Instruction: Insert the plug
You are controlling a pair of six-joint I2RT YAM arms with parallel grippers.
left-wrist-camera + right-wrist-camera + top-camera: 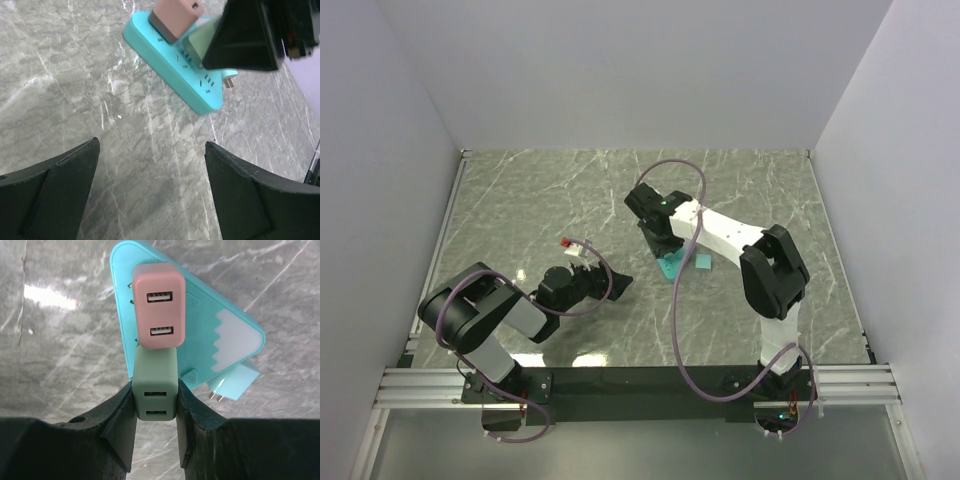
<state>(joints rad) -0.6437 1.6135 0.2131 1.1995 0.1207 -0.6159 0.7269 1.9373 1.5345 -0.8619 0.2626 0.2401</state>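
Here pink charger [159, 312] just beside green plug [155, 385], atop teal strip [210, 315].

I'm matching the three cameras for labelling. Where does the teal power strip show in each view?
Top external: the teal power strip sits right of centre, partly under the right gripper.
Left wrist: the strip lies upper middle, slanting down to the right.
Right wrist: the strip fills upper centre and right, behind the green plug that the gripper holds.
Shared landmark: the pink charger on the strip, seen in both wrist views; not discernible from above.
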